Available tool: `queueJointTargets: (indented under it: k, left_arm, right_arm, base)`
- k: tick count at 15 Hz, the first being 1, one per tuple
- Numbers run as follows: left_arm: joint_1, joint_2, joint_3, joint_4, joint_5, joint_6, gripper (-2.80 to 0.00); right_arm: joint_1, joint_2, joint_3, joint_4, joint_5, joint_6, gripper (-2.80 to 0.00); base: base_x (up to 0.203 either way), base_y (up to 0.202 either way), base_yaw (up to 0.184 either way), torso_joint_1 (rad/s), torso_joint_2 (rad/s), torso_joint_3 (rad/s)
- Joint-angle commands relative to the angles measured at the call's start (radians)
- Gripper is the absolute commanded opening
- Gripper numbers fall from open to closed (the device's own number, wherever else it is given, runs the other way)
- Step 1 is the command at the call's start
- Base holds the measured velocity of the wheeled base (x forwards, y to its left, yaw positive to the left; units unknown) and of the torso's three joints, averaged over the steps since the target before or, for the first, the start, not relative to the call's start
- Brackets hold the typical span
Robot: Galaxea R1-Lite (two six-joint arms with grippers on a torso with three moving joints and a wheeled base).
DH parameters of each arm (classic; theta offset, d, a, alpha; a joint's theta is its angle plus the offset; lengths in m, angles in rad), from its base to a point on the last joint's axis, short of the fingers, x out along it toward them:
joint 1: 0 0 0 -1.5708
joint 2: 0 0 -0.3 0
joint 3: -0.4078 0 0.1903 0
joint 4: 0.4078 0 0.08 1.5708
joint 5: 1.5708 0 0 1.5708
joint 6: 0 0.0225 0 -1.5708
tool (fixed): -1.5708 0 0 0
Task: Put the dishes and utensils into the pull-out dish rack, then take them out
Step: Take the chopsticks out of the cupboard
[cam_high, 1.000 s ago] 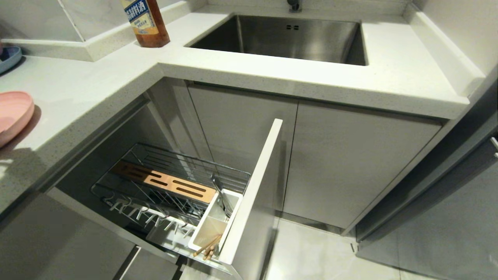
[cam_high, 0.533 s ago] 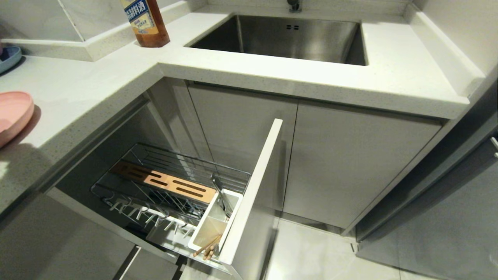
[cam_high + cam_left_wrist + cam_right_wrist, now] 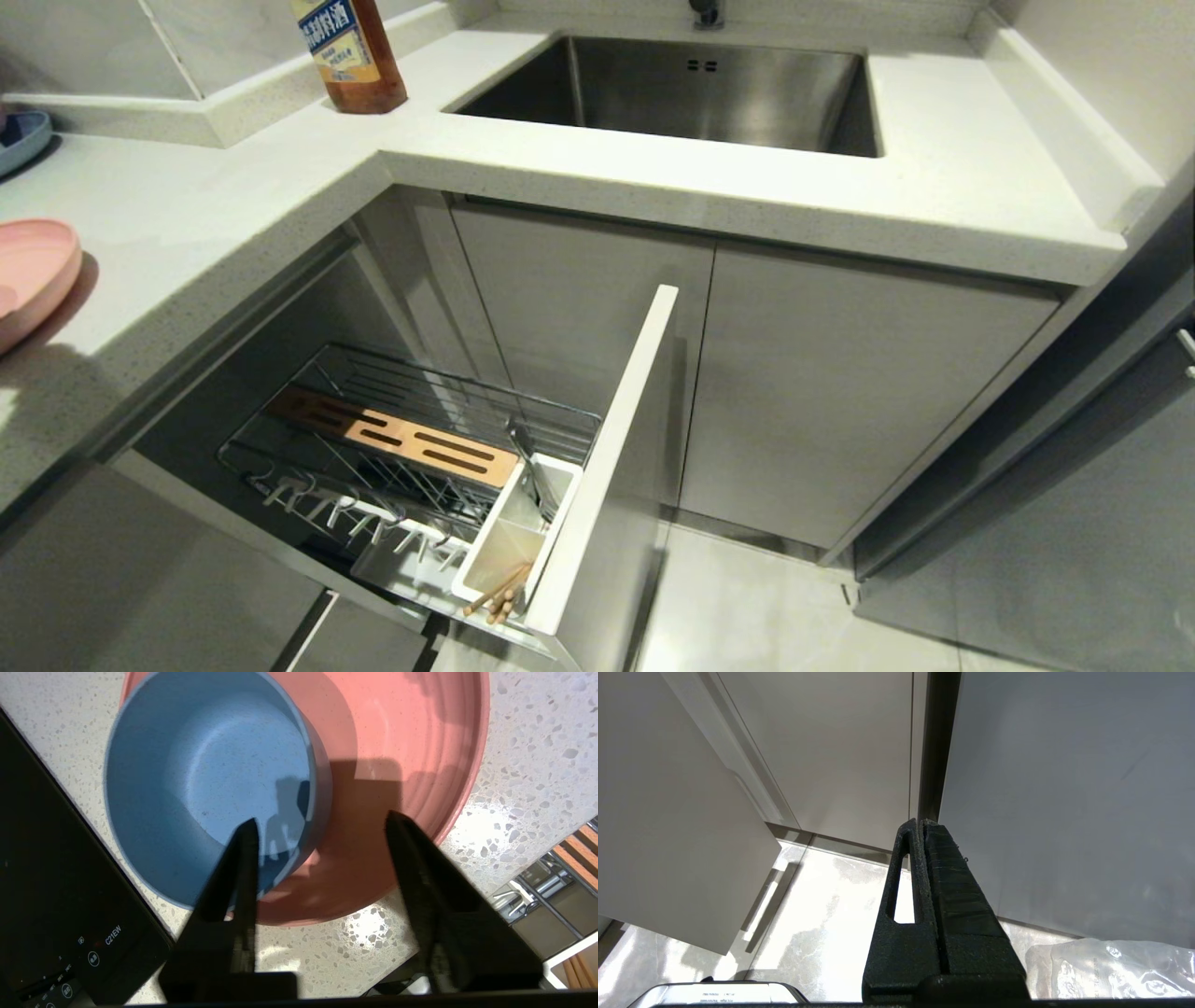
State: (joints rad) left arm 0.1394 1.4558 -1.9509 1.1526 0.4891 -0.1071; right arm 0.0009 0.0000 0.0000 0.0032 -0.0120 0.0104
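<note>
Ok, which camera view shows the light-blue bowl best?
The left wrist view. The light-blue bowl fills much of it, seen from above, sitting on the pink plate with the left tool open over its rim. The head view shows only the plate's edge, not the bowl; the right wrist view shows cabinets and floor.

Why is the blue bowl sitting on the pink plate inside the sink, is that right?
Not the sink. The left wrist view shows the bowl sitting on the plate on the speckled counter. In the head view the sink holds no dishes.
</note>
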Motion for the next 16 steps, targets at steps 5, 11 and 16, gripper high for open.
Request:
queueJointTargets:
  k: [5,11,16]
  left_arm:
    - [-0.005,-0.055,0.000,-0.032,0.002,-0.005,0.00]
    - [-0.092,-0.182,0.001,-0.078,-0.003,-0.024,-2.80]
    - [-0.292,-0.287,0.045,-0.079,-0.003,-0.153,-2.80]
  right_arm:
    - [-0.001,0.000,0.002,0.000,0.000,0.000,-2.80]
    - [-0.001,0.000,0.002,0.000,0.000,-0.001,-2.80]
    - [0.000,0.000,0.002,0.000,0.000,0.000,-2.80]
  base:
    - [0.000,0.000,0.000,0.000,0.00,0.000]
    - [0.000,0.000,0.000,0.000,0.00,0.000]
    - [0.000,0.000,0.000,0.000,0.00,0.000]
